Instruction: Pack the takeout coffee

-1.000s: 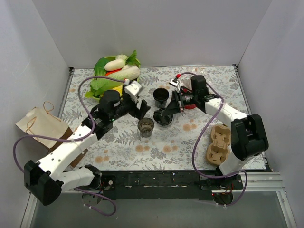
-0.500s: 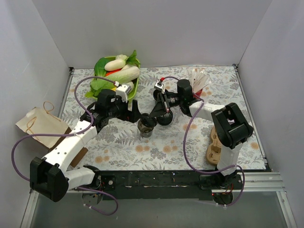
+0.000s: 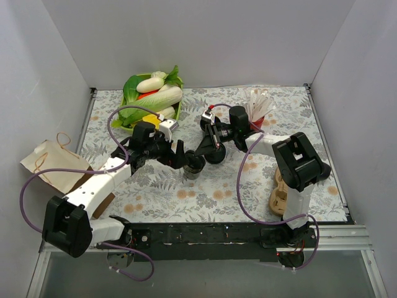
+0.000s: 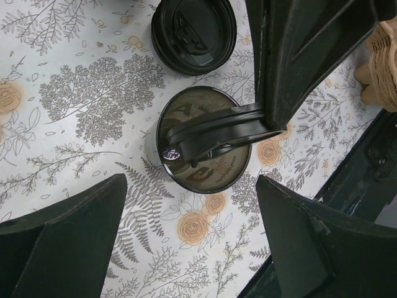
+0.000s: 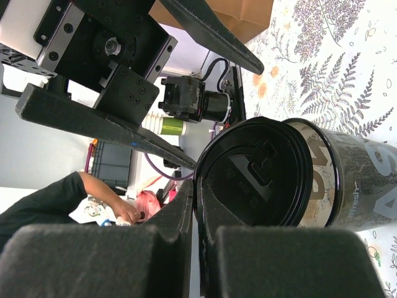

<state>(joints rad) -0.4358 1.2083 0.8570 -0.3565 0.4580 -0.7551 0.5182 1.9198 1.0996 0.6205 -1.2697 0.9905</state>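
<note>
The takeout coffee cup (image 3: 193, 166), dark with a printed wall, stands open on the floral cloth; it also shows in the left wrist view (image 4: 205, 167) and the right wrist view (image 5: 353, 180). My right gripper (image 3: 205, 144) (image 5: 194, 205) is shut on the edge of a black sip lid (image 5: 254, 174) (image 4: 217, 131), which is tilted on the cup's rim. My left gripper (image 3: 181, 158) (image 4: 192, 186) is open wide and empty, just beside the cup on its left. A second round black lid (image 3: 216, 155) (image 4: 193, 34) sits right of the cup; whether a cup is under it is hidden.
A red cup of white sticks (image 3: 259, 108) stands behind the right arm. The tan pulp carrier (image 3: 282, 186) lies at the front right. A green tray of vegetables (image 3: 152, 93) is at the back left. A brown paper bag (image 3: 56, 164) lies off the cloth's left edge.
My right gripper moved left from near the red cup and brought the lid onto the open cup. My left gripper moved down and a little toward the front, closer to the cup.
</note>
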